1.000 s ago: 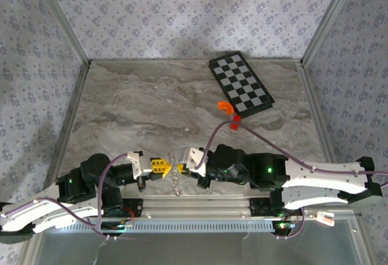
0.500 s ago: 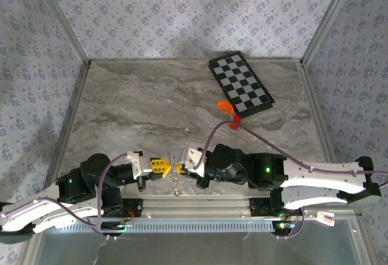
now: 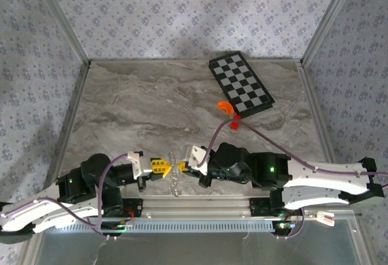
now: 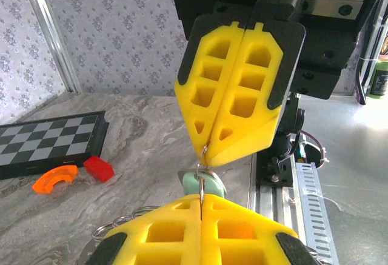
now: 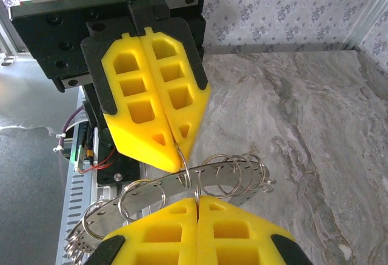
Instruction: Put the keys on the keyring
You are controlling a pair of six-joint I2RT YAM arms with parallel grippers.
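My left gripper [image 3: 163, 167] and right gripper [image 3: 180, 168] meet tip to tip near the table's front edge, both shut. In the left wrist view, my left gripper [image 4: 202, 198] pinches a thin silvery ring of the keyring [image 4: 202, 183]. The right gripper [image 4: 206, 151] above pinches a linked ring. A small pale teal key [image 4: 209, 186] hangs right behind those rings. In the right wrist view, my right gripper [image 5: 197, 199] nips a small ring. The left gripper [image 5: 177, 150] holds a larger one. Both rings thread a perforated silvery strip [image 5: 182, 183] carrying several more rings, which hangs toward the table [image 3: 174, 183].
A black-and-white chessboard [image 3: 241, 85] lies at the back right. An orange curved piece [image 3: 224, 107] and a small red block [image 3: 233, 126] sit just in front of it. An aluminium rail [image 3: 200, 204] runs along the near edge in front of the grippers.
The right arm's wrist has shifted very slightly and its cable has moved with it. Both grippers stay shut and tip to tip at the same spot.
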